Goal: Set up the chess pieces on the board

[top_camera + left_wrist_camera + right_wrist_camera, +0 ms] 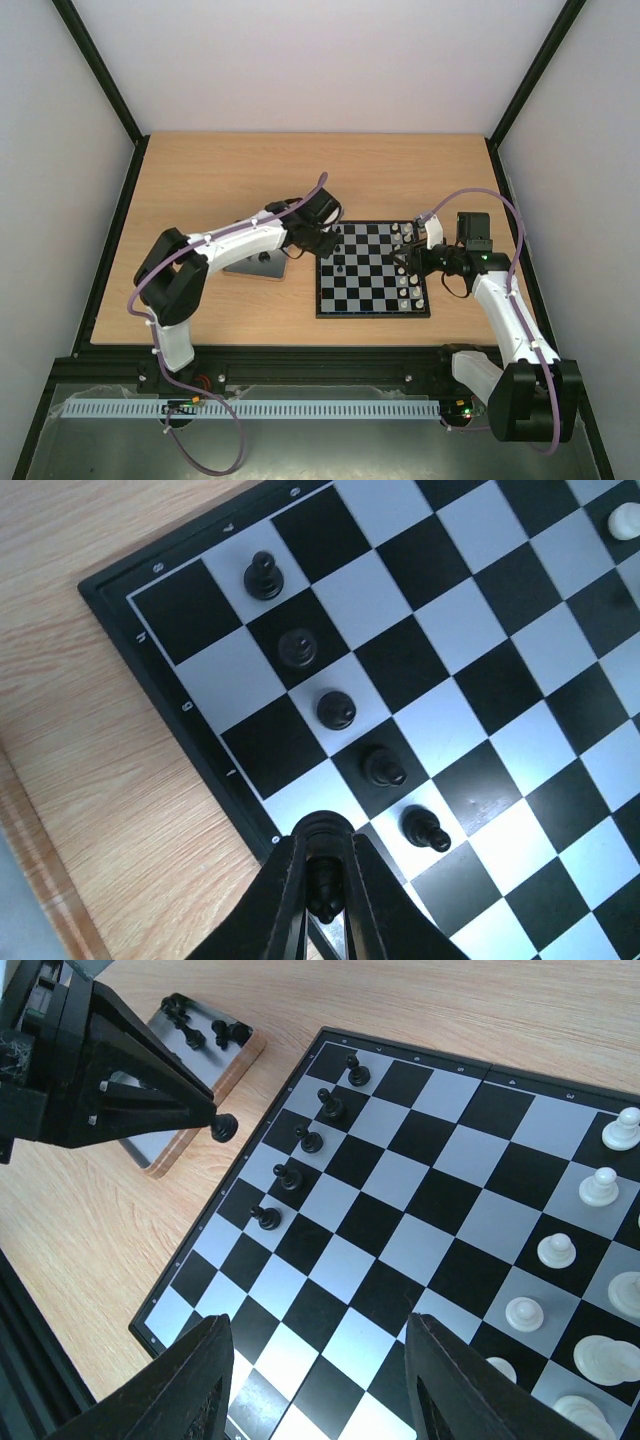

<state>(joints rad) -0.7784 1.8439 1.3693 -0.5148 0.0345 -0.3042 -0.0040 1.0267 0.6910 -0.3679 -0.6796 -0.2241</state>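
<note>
While at board (415, 650) edge, L gripper (322, 842) tight on blk chess piece (322, 892); R gripper (318, 1365) wide.

You've got black chess pieces (337, 709) on a black-and-grey chequered board (480, 600), cream pieces (556, 1251), light woodgrain desk (480, 1000), grey tray (258, 266).

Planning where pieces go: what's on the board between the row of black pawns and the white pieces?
Nothing: the right wrist view shows only bare squares between the black pawns and the white pieces.
</note>
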